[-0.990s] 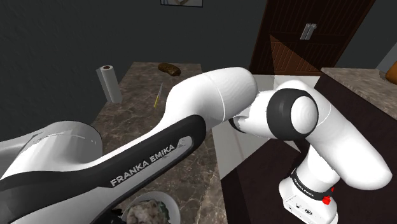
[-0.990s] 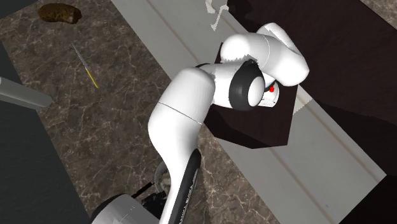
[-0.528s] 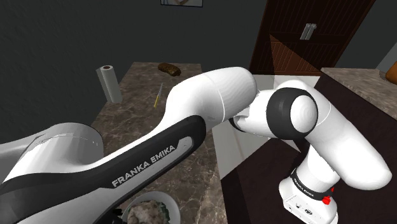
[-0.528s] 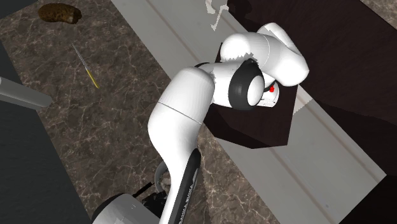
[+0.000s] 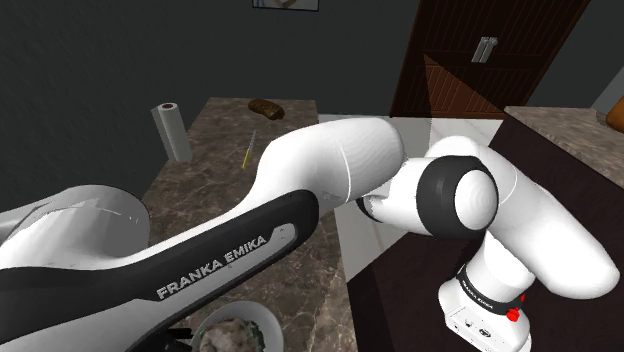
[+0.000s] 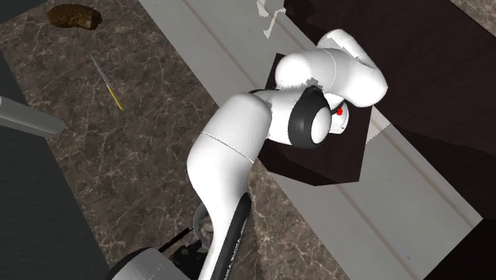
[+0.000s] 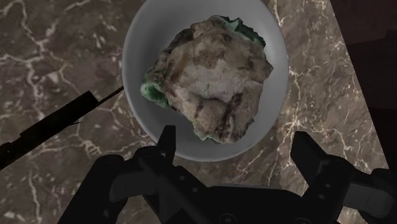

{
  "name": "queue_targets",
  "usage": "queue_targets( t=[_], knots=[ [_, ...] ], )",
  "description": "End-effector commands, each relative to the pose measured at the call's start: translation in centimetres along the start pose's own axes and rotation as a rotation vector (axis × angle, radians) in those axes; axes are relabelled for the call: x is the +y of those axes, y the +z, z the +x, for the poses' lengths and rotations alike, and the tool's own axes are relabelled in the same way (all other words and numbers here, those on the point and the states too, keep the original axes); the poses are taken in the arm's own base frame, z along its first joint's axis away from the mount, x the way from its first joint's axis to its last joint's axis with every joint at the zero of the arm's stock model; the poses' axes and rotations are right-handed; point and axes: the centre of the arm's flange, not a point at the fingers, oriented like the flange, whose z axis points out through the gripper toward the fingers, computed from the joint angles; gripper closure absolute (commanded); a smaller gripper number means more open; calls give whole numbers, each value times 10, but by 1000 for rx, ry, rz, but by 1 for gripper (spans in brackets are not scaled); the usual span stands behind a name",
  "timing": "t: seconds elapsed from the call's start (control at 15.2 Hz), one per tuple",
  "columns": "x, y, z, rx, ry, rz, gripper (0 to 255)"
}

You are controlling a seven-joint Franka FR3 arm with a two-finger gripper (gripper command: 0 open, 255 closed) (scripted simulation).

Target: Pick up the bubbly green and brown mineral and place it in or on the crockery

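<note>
The arm (image 5: 330, 165) has swung its big white elbow a bit lower than a moment ago, and more of the white bowl (image 5: 260, 318) now peeks out under it in the shoulder view. The wrist view looks down from close up. There the gripper (image 7: 233, 135) has its two black fingers (image 7: 167, 143) wide apart, and they hold nothing. The bumpy brown and green mineral (image 7: 207, 76) lies in the bowl, just ahead of the fingers and about midway between them, and neither finger touches it. The bowl sits on a dark marble counter (image 7: 51, 83). The two outside views show things much farther from the fingers: a roll of paper (image 5: 170, 130) standing up, a thin tool with a yellow end (image 6: 106, 82), and a brown lump (image 6: 74, 16). The second exterior view looks down on the arm from above.
</note>
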Motion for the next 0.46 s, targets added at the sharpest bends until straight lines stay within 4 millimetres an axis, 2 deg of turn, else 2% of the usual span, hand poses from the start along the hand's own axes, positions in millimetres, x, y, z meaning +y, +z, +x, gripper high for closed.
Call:
queue_targets(
  t=[0.0,0.4],
  knots=[
    [-2,-10,1,-3,2,3,0],
    [-3,-11,-1,-3,1,3,0]
  ],
)
